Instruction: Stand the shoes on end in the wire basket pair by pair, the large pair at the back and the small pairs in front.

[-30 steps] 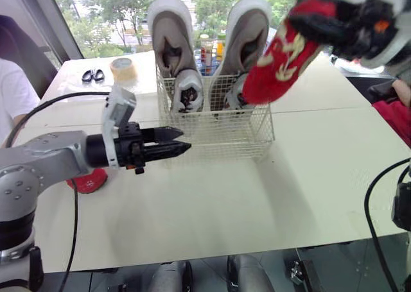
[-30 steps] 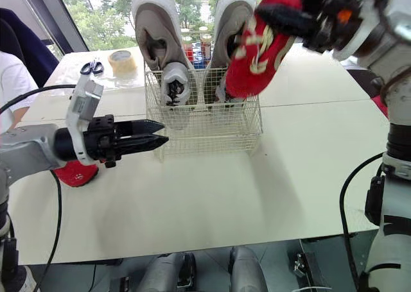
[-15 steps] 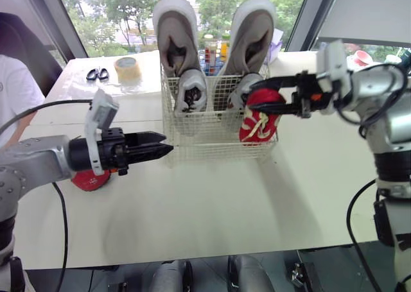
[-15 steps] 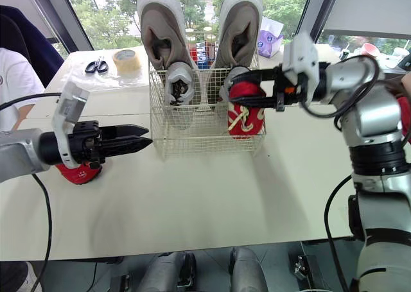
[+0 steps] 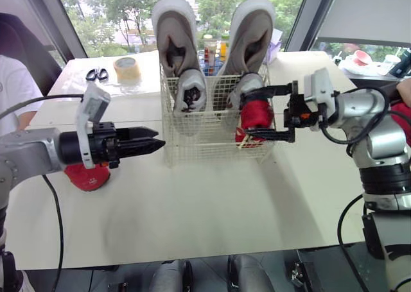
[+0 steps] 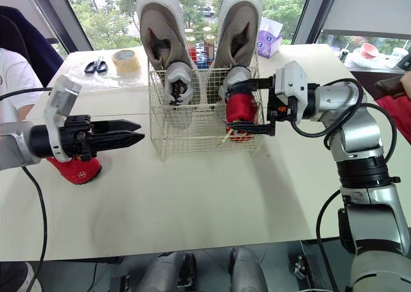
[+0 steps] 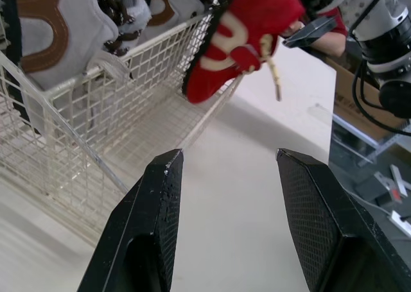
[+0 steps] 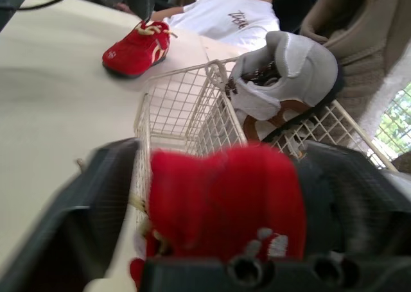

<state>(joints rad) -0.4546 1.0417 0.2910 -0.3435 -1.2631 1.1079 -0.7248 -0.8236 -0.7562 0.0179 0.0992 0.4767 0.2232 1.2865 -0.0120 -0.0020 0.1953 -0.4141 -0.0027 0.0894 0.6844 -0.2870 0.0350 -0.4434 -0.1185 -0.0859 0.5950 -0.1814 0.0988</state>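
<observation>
Right gripper releases a red shoe at the wire basket's front right corner, perhaps inside; left gripper, spread apart, hovers alongside.

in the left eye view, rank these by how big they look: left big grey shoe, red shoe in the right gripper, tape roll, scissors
1. left big grey shoe
2. red shoe
3. tape roll
4. scissors; both lie farther from the camera

The left hand hides the upper part of the loose red shoe.
</observation>
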